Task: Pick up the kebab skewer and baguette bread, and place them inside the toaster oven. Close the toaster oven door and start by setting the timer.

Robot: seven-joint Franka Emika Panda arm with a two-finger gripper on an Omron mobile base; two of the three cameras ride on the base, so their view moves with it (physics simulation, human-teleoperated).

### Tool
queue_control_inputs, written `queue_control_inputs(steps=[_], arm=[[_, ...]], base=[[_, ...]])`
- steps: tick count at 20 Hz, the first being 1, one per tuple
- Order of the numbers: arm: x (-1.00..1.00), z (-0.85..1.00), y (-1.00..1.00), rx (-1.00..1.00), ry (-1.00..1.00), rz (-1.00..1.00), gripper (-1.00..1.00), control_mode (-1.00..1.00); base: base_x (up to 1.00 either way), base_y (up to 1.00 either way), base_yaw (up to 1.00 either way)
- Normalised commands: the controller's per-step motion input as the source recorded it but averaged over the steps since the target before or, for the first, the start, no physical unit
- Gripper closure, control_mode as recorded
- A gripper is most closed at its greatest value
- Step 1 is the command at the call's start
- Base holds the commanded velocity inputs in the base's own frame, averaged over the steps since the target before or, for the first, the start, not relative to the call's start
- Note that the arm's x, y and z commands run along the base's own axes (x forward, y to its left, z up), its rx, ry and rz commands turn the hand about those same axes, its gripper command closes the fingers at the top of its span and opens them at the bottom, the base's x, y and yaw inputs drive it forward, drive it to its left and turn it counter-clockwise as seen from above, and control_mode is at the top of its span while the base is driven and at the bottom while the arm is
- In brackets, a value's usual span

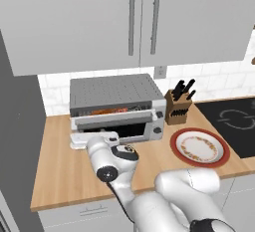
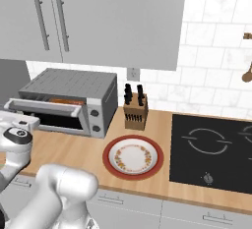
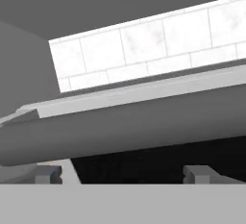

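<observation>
The white arm reaches forward and low from the near edge, its wrist bent level, hand pointing far-left. The gripper (image 3: 125, 172) has its fingertips (image 3: 48, 172) spread wide apart, holding nothing.

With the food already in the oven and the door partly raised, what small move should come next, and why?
Probably push the toaster oven door the rest of the way shut. It stands nearly closed with a gap at the top, where the orange baguette bread shows on the rack. The open gripper sits at the door's lower left, holding nothing.
</observation>
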Motion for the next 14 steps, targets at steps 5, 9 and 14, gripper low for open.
queue_control_inputs(steps=[5, 9, 14], arm=[[0.27, 0.14, -0.16, 0.03, 0.0, 0.0, -1.0, -1.0], [0.22, 0.21, -0.02, 0.01, 0.02, 0.0, -1.0, -1.0], [0.33, 0.12, -0.02, 0.0, 0.03, 0.0, -1.0, -1.0]], base=[[0.0, 0.0, 0.0], [0.0, 0.0, 0.0], [0.0, 0.0, 0.0]])
